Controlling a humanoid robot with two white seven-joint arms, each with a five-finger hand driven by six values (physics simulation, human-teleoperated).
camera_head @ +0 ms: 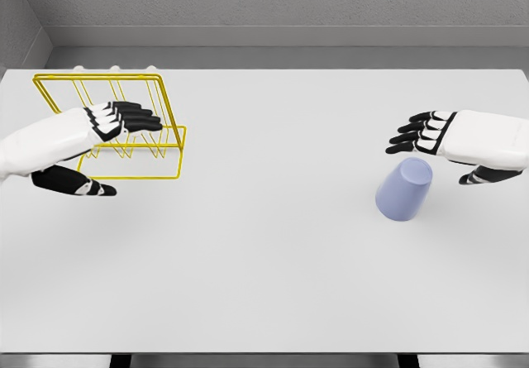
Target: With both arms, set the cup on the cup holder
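A pale blue cup (404, 188) rests upside down on the white table (264, 260), at the right. My right hand (438, 149) hovers just above and behind it, fingers spread and pointing left, holding nothing. The yellow wire cup holder (157, 87) stands at the back left, with upright prongs inside its frame. In front of it floats my left hand (116, 149), open, its fingers reaching right across the rack's lower wires and hiding part of them.
Grey walls rise behind the table's far edge. A wide stretch of bare white tabletop lies between the rack and the cup. The table's front edge runs along the bottom of the view.
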